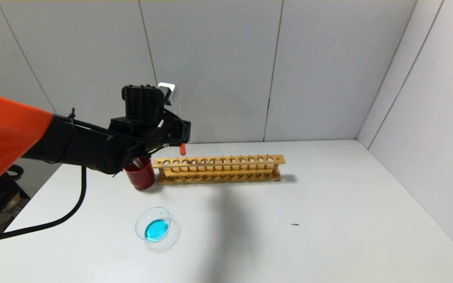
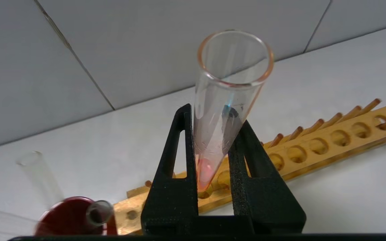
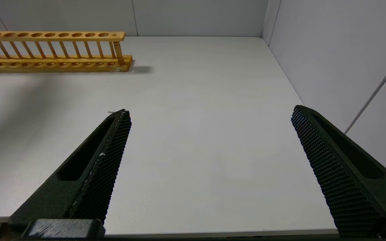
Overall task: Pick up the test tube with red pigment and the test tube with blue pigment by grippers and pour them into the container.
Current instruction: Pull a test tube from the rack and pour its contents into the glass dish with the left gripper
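The left end effector [image 2: 213, 140] is gripping the test tube with red pigment [image 2: 224, 100], fingers closed on its sides, above the wooden rack [image 1: 218, 169]. Below and nearer is sitting the container [image 1: 153, 225], holding blue liquid. The right end effector [image 3: 209, 134] is hovering wide open and empty over the tabletop [image 3: 196, 150].

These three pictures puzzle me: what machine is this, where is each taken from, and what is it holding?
It is a two-armed robot. One camera sits on its head; one rides on each wrist. From the head you see the white table, a wooden rack, a dark red cup and a glass dish holding blue liquid. The left tool grips a test tube with red liquid, raised above the rack's cup-side end. The right tool hangs open and empty above the table.
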You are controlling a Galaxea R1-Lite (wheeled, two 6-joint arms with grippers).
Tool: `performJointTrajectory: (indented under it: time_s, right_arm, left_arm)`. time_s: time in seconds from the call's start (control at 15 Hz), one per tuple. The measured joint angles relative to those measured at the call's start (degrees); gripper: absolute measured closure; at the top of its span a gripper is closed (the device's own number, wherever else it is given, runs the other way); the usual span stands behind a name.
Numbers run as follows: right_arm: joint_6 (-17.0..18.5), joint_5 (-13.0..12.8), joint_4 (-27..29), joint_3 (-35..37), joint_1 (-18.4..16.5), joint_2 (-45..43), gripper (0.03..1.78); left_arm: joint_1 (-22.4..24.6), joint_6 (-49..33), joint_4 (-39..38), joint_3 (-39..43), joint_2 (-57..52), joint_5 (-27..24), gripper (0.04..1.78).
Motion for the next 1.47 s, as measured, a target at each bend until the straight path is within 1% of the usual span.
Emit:
performJointTrajectory:
  time_s: [0.2, 0.27, 0.4, 0.67, 0.93, 1.07, 1.47]
  right_arm:
    - [0.0, 0.0, 0.0, 0.0, 0.0, 0.0, 0.06]
    - [0.0, 0.0, 0.0, 0.0, 0.0, 0.0, 0.06]
    - [0.0, 0.0, 0.0, 0.0, 0.0, 0.0, 0.06]
    - [0.0, 0.0, 0.0, 0.0, 0.0, 0.0, 0.06]
    - [0.0, 0.0, 0.0, 0.0, 0.0, 0.0, 0.06]
    - [0.0, 0.0, 0.0, 0.0, 0.0, 0.0, 0.06]
    - [0.0, 0.0, 0.0, 0.0, 0.0, 0.0, 0.06]
  left_arm:
    - [-0.2, 1.7, 6.4, -0.8, -6.1, -0.1, 1.50]
    - [-0.2, 3.1, 7.1, 0.4, -8.4, -0.1, 1.50]
    - [-0.2, 8.3, 7.5, 5.5, -12.6, -0.2, 1.50]
    - [0.6, 26.0, 7.2, 19.8, -20.1, -0.2, 1.50]
    - [4.1, 45.5, 7.2, 30.5, -24.9, -0.5, 1.50]
    - [6.2, 54.0, 7.2, 33.6, -25.9, -1.7, 1.50]
    - [11.9, 78.2, 7.1, 36.7, -25.0, -8.7, 1.50]
